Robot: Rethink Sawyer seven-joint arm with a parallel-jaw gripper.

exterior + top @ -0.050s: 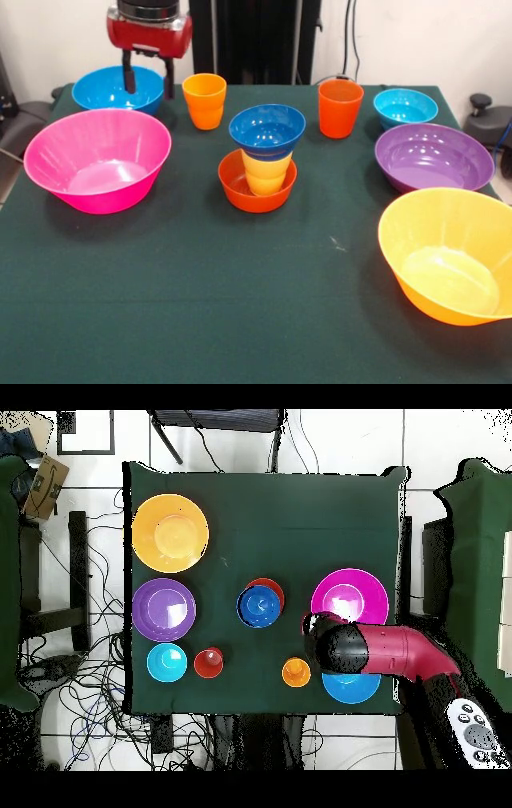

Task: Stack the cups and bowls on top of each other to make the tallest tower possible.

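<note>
The tower stands mid-table: a small orange-red bowl [240, 188] holds an upright yellow cup [266, 174], and a dark blue bowl [267, 128] sits on top [259, 606]. The light orange cup [205, 100] [296, 673] stands alone behind it. The red-orange cup [340, 108] [208, 663] and the cyan bowl [405, 106] [166, 662] are at the back right. My gripper [148, 78] hangs open and empty over the medium blue bowl [100, 88] [352, 687], just left of the light orange cup.
The large pink bowl [98, 158] [349, 597] sits at the left. On the right are the purple bowl [434, 156] [163, 609] and the large yellow-orange bowl [452, 252] [170, 533]. The red arm [400, 656] reaches over the blue bowl.
</note>
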